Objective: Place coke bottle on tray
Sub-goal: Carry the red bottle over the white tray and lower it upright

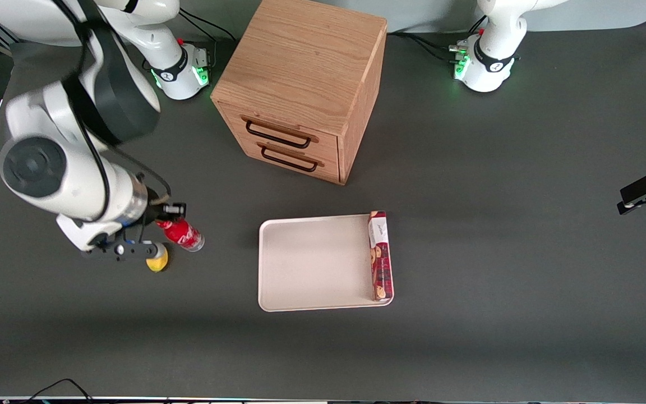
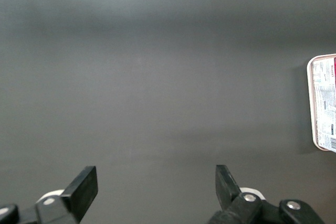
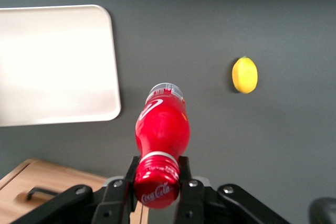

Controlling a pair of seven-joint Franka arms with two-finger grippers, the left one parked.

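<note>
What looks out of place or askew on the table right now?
The long red biscuit box lies on the tray, along its edge toward the parked arm. The coke bottle hangs tilted, the end effector shut on its neck above the table, near the lemon. Nothing spilled.

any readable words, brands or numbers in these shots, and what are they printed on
"Coca-Cola" in white script, on the red cap of the small red coke bottle, which the right arm's gripper holds by its neck, off the table, toward the working arm's end of it.
White lettering on the bottle's red label: too small to read.
Print on the long red biscuit box, lying on the flat cream-white tray: too small to read.
The wooden drawer cabinet and yellow lemon show no text.
</note>
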